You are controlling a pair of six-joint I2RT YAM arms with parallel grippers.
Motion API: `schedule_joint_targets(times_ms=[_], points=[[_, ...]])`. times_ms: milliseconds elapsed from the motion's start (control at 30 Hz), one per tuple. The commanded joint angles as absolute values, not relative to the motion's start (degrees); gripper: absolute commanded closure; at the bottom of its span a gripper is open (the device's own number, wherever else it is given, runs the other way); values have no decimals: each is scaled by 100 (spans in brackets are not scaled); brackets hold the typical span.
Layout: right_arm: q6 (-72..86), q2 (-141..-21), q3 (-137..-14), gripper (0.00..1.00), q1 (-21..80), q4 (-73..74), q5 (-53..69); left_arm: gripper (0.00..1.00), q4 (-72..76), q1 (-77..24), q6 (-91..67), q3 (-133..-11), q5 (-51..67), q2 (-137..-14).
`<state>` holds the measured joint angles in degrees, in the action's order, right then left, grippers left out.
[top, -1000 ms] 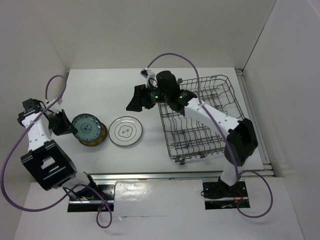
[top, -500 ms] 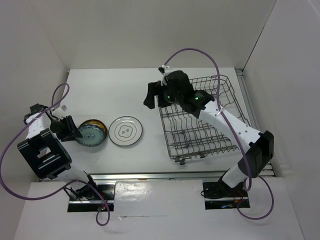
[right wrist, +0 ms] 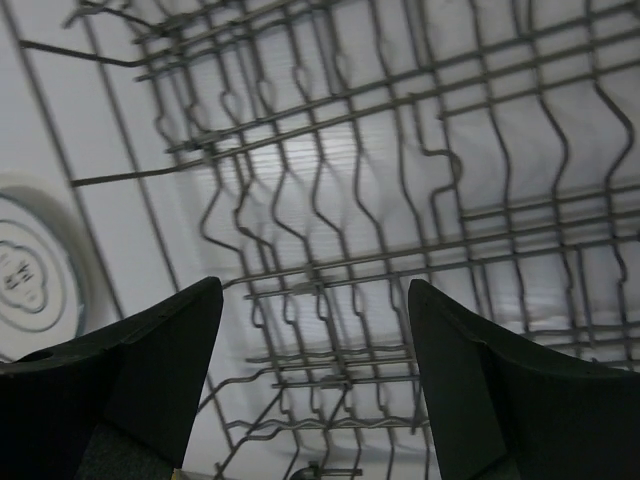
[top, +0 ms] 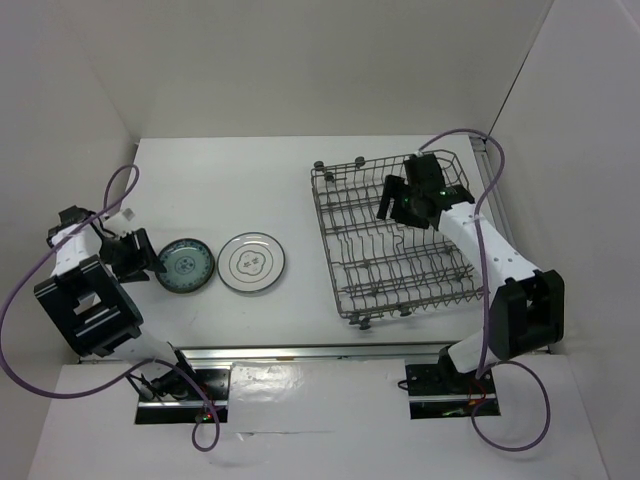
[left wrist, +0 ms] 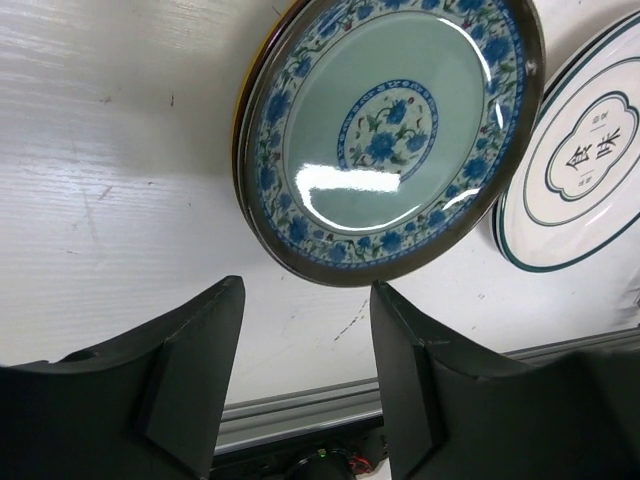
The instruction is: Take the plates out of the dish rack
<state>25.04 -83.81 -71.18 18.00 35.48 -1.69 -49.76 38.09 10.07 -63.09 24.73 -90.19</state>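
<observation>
Now the left gripper sits low over the table, its 2 fingers spread apart with nothing between them, just beside the near rim of a teal-blue plate. That plate lies flat on a yellow-brown plate, of which only a thin edge shows. A white plate with a grey centre design lies flat just beside them. Well to the right stands the dish rack. The right gripper hovers over its wires, jaws wide, holding nothing.
</observation>
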Motion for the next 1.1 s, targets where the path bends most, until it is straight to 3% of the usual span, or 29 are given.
schedule_joint_targets(times_ms=[0, 67, 300, 400, 500, 767, 833, 1067], points=[[2347, -8252, -6803, 19, 1539, 3709, -396, 33, -5071, 3762, 1291, -6469, 2470, -9018], [2347, -8323, -6689, 19, 1310, 3639, -396, 32, -5071, 3596, 1292, -6417, 2365, -8965], [2452, -8087, -6259, 40, 1063, 3446, 192, 31, -5071, 3595, 1240, -6416, 2224, -8658], [2610, -7735, -5934, 42, 1134, 3393, 246, 31, -5019, 3595, 1134, -6530, 2101, -8368], [2663, -7454, -5854, 42, 1134, 3445, 168, 24, -5079, 3542, 1134, -6828, 2170, -8105], [2400, -6594, -6363, 13, 1134, 4113, -631, 23, -4949, 3542, 844, -7313, 1627, -7358], [2399, -6084, -6363, 2, 1134, 4113, -860, 23, -4817, 3542, 844, -7260, 1451, -7120], [2487, -5432, -6671, 0, 1134, 4578, -1300, 21, -5388, 3542, 1019, -7752, 959, -7023]])
